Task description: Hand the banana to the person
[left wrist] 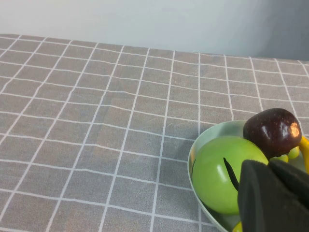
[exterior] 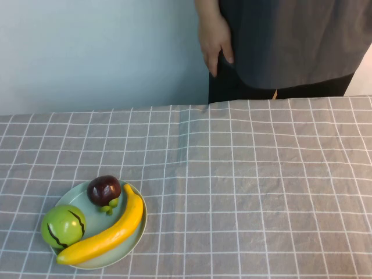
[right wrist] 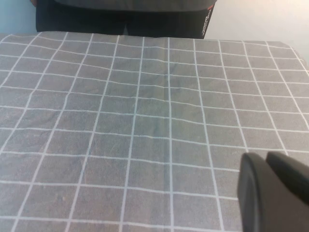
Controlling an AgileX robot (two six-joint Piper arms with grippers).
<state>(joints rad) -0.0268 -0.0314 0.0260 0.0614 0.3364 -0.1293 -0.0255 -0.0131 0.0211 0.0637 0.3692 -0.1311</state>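
Note:
The yellow banana (exterior: 110, 231) lies along the near right side of a pale green plate (exterior: 138, 237) at the table's near left, beside a round green fruit (exterior: 63, 225) and a dark purple fruit (exterior: 104, 189). The person (exterior: 290, 40) stands behind the table's far edge at the right, bare hand (exterior: 215, 38) hanging down. Neither gripper shows in the high view. In the left wrist view my left gripper (left wrist: 267, 165) is shut and empty, held up short of the plate; only a sliver of banana (left wrist: 306, 151) shows. My right gripper (right wrist: 265, 157) is shut and empty over bare cloth.
A grey tablecloth with a white grid (exterior: 244, 192) covers the table. A pale wall (exterior: 93, 52) stands behind the far edge. The person's dark trousers (right wrist: 120, 21) show at the table's far edge in the right wrist view.

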